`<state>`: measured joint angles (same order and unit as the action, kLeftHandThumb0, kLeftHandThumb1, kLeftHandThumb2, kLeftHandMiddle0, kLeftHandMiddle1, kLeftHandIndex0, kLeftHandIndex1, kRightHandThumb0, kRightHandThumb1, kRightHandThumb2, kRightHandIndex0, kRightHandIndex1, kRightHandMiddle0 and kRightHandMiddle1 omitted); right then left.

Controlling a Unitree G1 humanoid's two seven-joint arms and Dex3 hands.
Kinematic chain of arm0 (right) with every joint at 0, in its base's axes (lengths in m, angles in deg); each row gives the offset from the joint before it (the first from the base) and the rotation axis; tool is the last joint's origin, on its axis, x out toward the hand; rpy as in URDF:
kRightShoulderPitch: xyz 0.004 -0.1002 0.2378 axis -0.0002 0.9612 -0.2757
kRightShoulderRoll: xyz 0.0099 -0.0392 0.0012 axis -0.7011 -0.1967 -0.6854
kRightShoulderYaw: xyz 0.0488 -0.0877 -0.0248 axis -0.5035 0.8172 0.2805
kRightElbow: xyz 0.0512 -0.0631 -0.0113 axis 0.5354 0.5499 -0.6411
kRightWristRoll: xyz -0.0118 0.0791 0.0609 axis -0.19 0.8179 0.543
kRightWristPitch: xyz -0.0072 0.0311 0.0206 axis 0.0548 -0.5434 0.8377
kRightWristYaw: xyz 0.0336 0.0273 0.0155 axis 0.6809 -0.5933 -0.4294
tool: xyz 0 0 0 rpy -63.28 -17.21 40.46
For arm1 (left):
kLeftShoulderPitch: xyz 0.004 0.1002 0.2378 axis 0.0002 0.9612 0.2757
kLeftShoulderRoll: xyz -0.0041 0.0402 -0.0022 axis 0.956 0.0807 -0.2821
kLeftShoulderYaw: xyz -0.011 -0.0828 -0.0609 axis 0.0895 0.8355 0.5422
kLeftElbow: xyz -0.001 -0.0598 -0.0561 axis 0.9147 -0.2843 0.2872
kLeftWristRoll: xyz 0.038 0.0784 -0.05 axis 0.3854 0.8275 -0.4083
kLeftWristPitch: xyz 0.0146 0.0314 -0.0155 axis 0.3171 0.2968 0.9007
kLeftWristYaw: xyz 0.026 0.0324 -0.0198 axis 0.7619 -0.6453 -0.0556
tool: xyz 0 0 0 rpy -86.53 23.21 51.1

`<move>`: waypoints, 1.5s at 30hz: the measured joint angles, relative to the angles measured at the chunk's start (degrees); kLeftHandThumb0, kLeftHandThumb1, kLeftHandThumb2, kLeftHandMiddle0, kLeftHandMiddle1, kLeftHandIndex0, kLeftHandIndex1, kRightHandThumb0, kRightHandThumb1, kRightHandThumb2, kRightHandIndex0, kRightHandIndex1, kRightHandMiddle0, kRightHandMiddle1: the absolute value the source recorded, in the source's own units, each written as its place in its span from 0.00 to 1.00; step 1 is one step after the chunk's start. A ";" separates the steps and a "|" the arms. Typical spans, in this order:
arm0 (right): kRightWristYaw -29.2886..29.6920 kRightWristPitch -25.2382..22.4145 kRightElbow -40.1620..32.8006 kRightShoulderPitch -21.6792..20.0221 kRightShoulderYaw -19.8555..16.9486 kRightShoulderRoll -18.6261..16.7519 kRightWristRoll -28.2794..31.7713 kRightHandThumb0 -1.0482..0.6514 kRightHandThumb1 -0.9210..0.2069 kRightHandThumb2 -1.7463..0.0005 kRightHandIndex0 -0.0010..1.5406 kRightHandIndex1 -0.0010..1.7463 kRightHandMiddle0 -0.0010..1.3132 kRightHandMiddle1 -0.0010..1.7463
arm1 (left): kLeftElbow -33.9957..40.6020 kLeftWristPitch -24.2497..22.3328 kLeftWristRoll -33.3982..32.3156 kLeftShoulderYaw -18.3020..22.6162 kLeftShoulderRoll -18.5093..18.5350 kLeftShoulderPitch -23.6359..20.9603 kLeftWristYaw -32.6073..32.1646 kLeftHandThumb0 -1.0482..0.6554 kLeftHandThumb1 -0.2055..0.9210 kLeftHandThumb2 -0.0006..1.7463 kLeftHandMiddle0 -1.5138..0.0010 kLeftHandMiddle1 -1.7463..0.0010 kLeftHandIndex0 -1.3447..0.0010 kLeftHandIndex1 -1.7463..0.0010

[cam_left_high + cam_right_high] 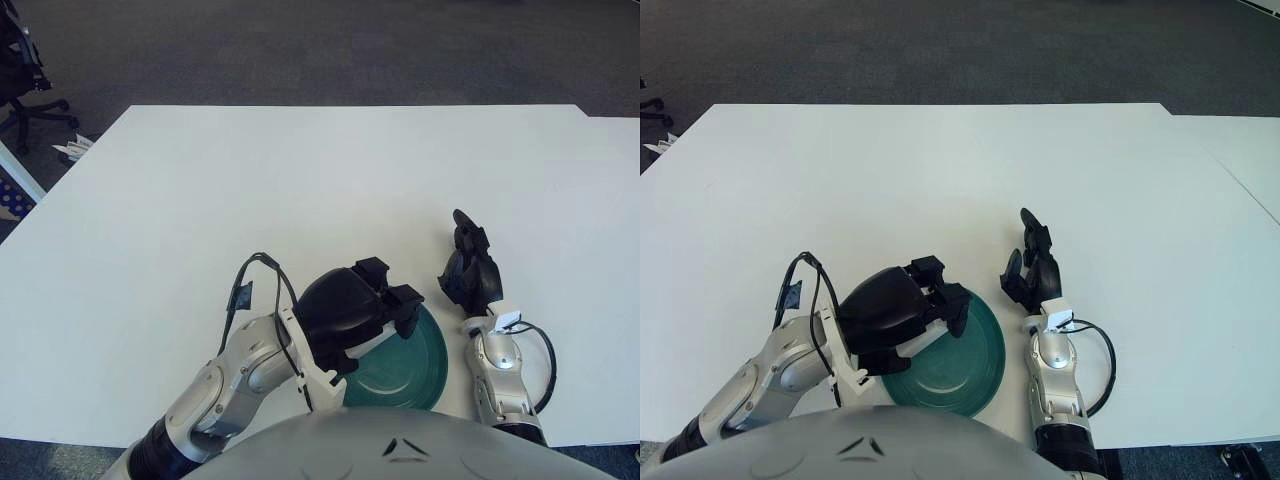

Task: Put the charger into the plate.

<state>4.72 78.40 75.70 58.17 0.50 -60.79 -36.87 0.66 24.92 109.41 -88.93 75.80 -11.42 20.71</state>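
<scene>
A dark green plate (415,365) sits at the near edge of the white table (300,180). My left hand (352,305), black with a silver forearm, hovers over the plate's left half and hides that part of it. A white charger shows in my left hand, under the palm, in both views; the visible part of the plate holds nothing. In the right eye view the left hand (898,305) also covers the plate (970,365) from the left. My right hand (470,268) shows just right of the plate, fingers stretched out and holding nothing.
A black cable (250,285) loops off the left wrist above the table. An office chair (25,70) stands on the dark carpet past the table's far left corner. A second white table edge (1240,150) adjoins on the right.
</scene>
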 measured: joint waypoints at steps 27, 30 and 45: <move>0.22 0.02 0.16 -0.45 -0.86 -1.17 1.85 0.18 0.00 0.44 0.16 0.01 0.00 0.30 | -6.25 3.18 -6.02 -3.74 -2.28 -5.44 3.71 0.61 0.12 0.99 0.41 0.03 0.48 0.00; 0.63 0.08 0.28 -0.59 -0.90 -1.30 1.84 0.18 0.00 0.44 0.15 0.01 0.00 0.31 | -6.78 3.30 -6.70 -3.87 -2.67 -5.41 3.72 0.52 0.29 0.87 0.40 0.01 0.53 0.01; 1.80 0.90 0.86 -0.88 -1.10 -1.93 2.24 0.22 0.00 0.40 0.12 0.00 0.00 0.24 | -5.66 3.13 -8.26 -3.13 -1.38 -4.84 4.68 0.01 1.00 0.49 0.84 0.56 0.99 0.50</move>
<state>6.52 79.30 76.56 57.29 -0.61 -62.72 -34.62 -4.99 28.04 101.15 -92.06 74.42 -16.26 25.39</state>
